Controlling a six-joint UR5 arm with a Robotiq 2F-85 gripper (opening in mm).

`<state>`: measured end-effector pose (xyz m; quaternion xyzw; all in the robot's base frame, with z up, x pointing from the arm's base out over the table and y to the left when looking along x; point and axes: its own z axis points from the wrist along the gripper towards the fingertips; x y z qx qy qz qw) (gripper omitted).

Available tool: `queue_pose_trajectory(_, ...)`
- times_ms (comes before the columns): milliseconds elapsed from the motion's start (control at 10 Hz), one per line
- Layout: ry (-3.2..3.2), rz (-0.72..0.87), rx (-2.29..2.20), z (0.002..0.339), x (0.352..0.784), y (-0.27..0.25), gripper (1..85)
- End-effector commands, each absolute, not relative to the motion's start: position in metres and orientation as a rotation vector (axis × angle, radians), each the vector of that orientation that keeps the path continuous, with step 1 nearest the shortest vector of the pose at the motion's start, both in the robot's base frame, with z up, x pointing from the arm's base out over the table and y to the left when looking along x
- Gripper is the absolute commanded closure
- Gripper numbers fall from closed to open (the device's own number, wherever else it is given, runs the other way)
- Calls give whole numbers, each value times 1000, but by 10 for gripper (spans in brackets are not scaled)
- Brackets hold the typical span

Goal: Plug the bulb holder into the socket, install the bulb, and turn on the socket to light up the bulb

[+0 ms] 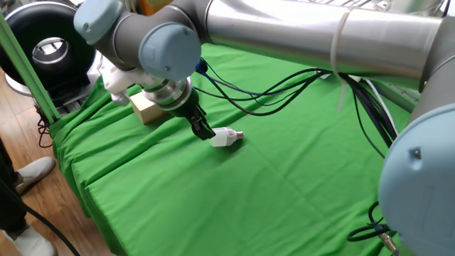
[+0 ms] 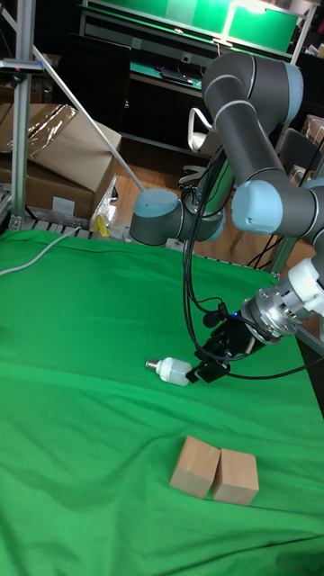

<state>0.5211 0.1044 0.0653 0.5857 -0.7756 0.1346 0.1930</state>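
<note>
The bulb (image 1: 226, 136) lies on its side on the green cloth, its silver screw base pointing away from my gripper. In the tall fixed view the bulb (image 2: 175, 369) shows its dome toward the black fingers. My gripper (image 1: 204, 131) is low over the cloth, its tips right at the dome end, and the gripper (image 2: 207, 367) looks open with its fingers slightly apart. I cannot tell whether they touch the bulb. The socket is hidden behind my arm, and the bulb holder is out of view.
Two wooden blocks (image 2: 216, 471) stand side by side near the bulb; one block (image 1: 146, 108) shows partly behind my wrist. Black cables (image 1: 270, 89) trail across the cloth. A white cable (image 2: 27, 258) lies at the cloth's far left edge.
</note>
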Motion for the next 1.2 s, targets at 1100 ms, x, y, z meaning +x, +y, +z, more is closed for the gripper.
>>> queue_pose_trajectory(1100, -1939, 571, 1598, 54, 520, 125, 203)
